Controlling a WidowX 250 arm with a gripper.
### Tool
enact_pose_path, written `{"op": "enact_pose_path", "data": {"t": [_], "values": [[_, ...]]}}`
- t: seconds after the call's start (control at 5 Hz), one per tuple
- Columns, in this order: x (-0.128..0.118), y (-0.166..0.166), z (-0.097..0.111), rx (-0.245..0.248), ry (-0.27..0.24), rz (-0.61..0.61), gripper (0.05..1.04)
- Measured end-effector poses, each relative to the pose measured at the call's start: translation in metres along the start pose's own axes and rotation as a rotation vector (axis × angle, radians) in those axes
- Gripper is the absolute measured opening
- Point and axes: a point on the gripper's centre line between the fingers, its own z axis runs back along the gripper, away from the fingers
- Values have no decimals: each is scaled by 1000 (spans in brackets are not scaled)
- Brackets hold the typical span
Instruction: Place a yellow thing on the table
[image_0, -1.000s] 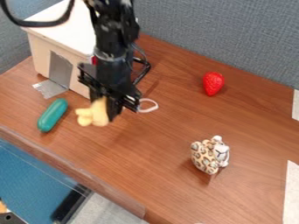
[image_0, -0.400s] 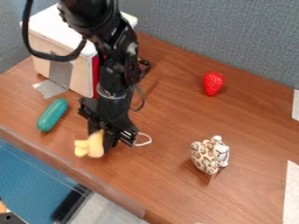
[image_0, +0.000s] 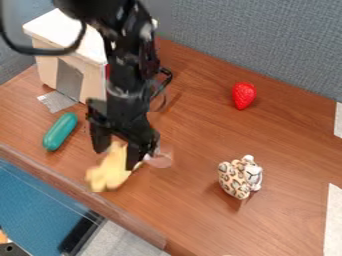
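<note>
Standing at the far left of the table (image_0: 194, 135), 1 box (image_0: 61, 30) has a white top and pale side walls, with 1 grey panel (image_0: 69, 80) in the side which faces the near edge; what is inside this box, I cannot tell. Over the left part of the table hangs the black gripper (image_0: 116, 157), pointing down, with its 2 fingers spread wide. The yellow thing (image_0: 109, 171) is below and between these 2 fingers, its upper end close to them and its lower end toward the near edge; it is blurred, and whether any finger touches it, I cannot tell. Just to the right of the gripper is 1 pale, blurred piece (image_0: 159, 158). To the left of the yellow thing, apart from it, lies 1 green, long and rounded thing (image_0: 60, 131), and farther, beside the box, there is 1 silver patch (image_0: 57, 101). On the far right part is 1 red strawberry (image_0: 244, 95); nearer than this, also on the right, sits 1 spotted toy animal (image_0: 238, 177). At the right edge of the view are 2 white strips, 1 farther (image_0: 338, 120) and 1 nearer (image_0: 332, 220).
</note>
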Motion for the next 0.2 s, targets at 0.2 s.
{"op": "enact_pose_path", "data": {"t": [0.2], "values": [[-6,3,28,-5,-39,10,1011]]}}
